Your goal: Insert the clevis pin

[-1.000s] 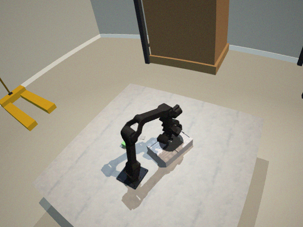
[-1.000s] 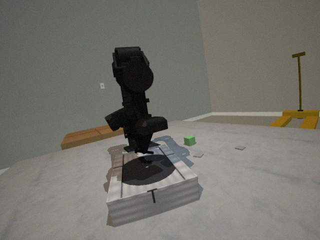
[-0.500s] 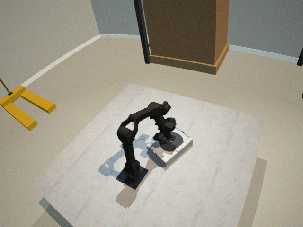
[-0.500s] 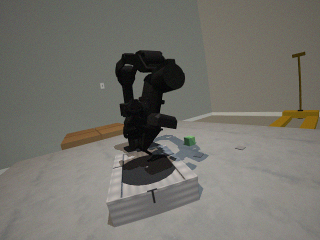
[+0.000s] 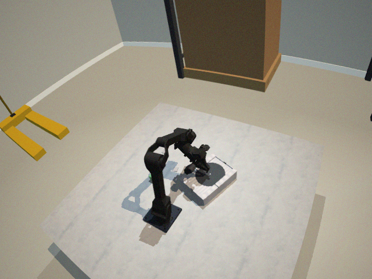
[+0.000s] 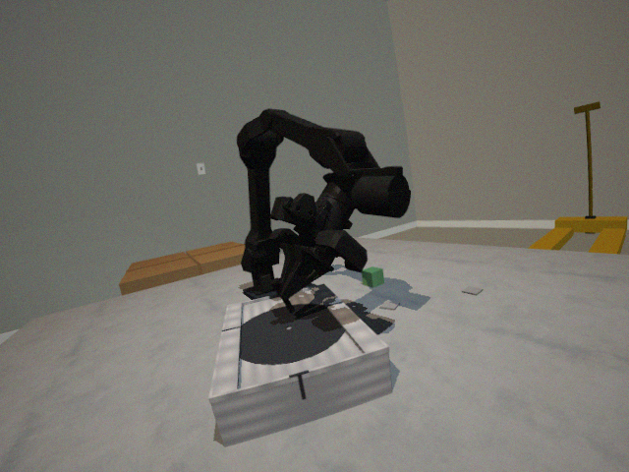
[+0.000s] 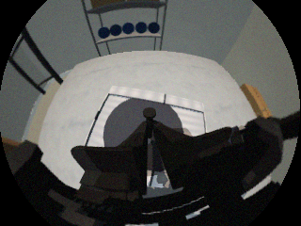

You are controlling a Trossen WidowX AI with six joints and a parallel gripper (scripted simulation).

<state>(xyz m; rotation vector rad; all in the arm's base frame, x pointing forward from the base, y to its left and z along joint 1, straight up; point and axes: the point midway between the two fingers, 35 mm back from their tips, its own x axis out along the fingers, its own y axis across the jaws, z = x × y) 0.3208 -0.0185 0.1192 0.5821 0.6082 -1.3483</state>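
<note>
Your claw [image 5: 207, 170] [image 6: 284, 296] [image 7: 149, 123] is pinched shut on the dark pin [image 6: 289, 306] [image 7: 149, 113], and you can see the pin's round end near the middle of the wrist view. The pin leans in the outside view, low over the back part of the big dark disc [image 5: 215, 177] [image 6: 279, 347] [image 7: 123, 122]. You can't tell if they touch. The disc lies flat in the tray [image 5: 222, 187] [image 6: 345, 393] [image 7: 136, 92], and its little hole shows as a pale dot just in front of the pin, so the pin is not in it. The tray sits on the pale surface [image 5: 258, 204] [image 6: 507, 381] [image 7: 141, 66], low and left of the middle in the outside view. Farther back, right of the arm there, you see a green block [image 6: 372, 276] and two flat gray bits [image 6: 389, 306] [image 6: 472, 290]. A yellow cart thing [image 5: 46, 124] [image 6: 592, 223] is at the far right.
</note>
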